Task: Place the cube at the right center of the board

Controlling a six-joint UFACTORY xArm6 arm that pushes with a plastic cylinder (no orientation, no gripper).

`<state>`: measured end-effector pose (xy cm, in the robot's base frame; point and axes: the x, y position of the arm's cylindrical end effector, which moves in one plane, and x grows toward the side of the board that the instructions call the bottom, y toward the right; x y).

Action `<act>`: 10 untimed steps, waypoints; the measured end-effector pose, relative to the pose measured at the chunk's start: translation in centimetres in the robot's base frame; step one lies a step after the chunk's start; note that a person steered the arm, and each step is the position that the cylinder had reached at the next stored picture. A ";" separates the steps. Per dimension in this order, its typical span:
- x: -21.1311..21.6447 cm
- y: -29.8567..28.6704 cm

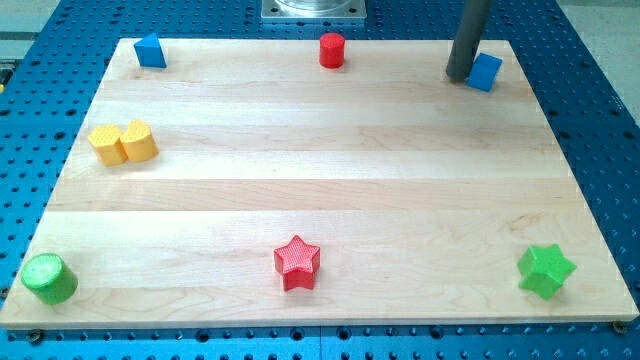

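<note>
My tip (459,76) sits at the tabletop's (320,200) top right, touching the left side of the blue cube (485,72). Other blocks: blue triangular block (150,51) top left, red cylinder (332,50) top centre, two yellow blocks (122,142) left, touching each other, green cylinder (49,278) bottom left, red star (297,262) bottom centre, green star (546,270) bottom right.

Blue cube (485,72) sits flat at the board's top right corner.

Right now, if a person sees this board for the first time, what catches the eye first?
First, my tip, the end of the dark rod, at the view's top right, just left of the blue cube. Then the red star-shaped block at the bottom centre and the green star-shaped block at the bottom right of the pale wooden board.
</note>
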<state>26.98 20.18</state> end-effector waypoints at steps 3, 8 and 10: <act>2.2 2.2; 12.6 -1.8; 28.2 -6.3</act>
